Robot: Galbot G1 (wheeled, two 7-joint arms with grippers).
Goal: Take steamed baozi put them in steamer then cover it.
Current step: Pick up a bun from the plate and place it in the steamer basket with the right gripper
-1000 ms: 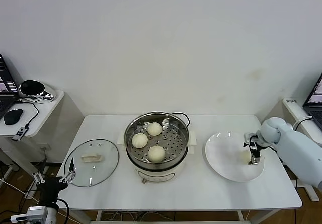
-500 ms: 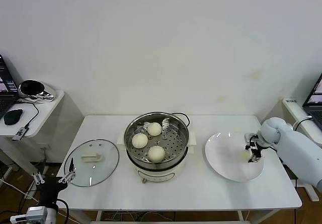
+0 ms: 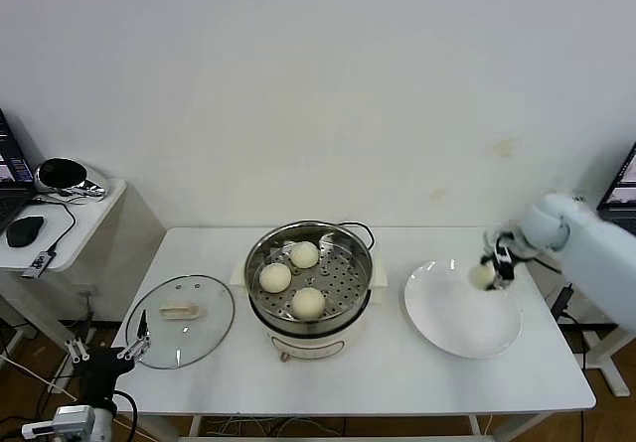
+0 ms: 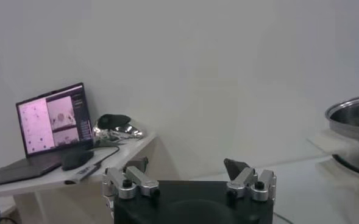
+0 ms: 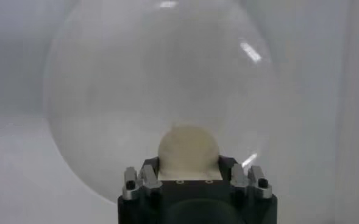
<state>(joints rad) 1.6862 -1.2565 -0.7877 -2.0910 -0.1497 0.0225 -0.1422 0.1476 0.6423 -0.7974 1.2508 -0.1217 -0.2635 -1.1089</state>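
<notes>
Three cream-white baozi lie on the perforated tray of the shiny steamer at the table's middle. My right gripper is shut on another baozi and holds it just above the far right part of the white plate. The right wrist view shows this baozi between the jaws, with the plate below it. The glass cover with its cream handle lies flat on the table, left of the steamer. My left gripper is held open high off the table's front left corner, jaws wide and empty in its wrist view.
A side table at the far left carries a laptop, a mouse and a shiny object. A black cord runs behind the steamer. The steamer's rim shows at the edge of the left wrist view. The wall stands close behind the table.
My right gripper closed on the baozi that lay on the plate and has lifted it up and slightly left, off the plate. The left arm has not moved.
</notes>
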